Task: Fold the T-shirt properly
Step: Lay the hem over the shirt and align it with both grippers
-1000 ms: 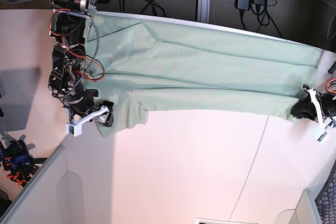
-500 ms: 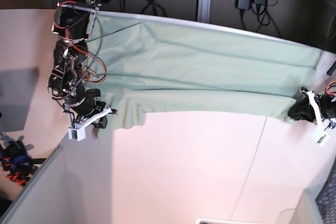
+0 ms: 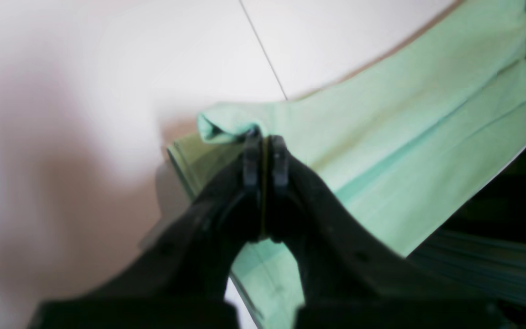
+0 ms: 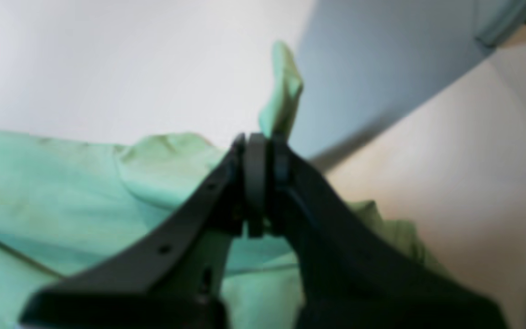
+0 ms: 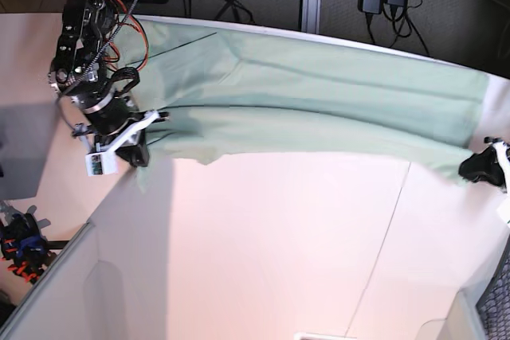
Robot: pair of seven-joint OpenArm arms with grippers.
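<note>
A pale green shirt (image 5: 311,113) lies stretched in a long band across a white table (image 5: 279,252), its far edge lying just inside the table's back rim. At the shirt's left end, the right gripper (image 5: 137,151) is pinched tight on a corner of the cloth; the wrist view shows a small tuft of fabric poking up past the closed jaws. At the shirt's right end, near the table's edge, the left gripper (image 5: 472,170) is likewise clamped on the hem, with a rolled fold of fabric at its tips. The cloth between them looks taut, with long lengthwise creases.
</note>
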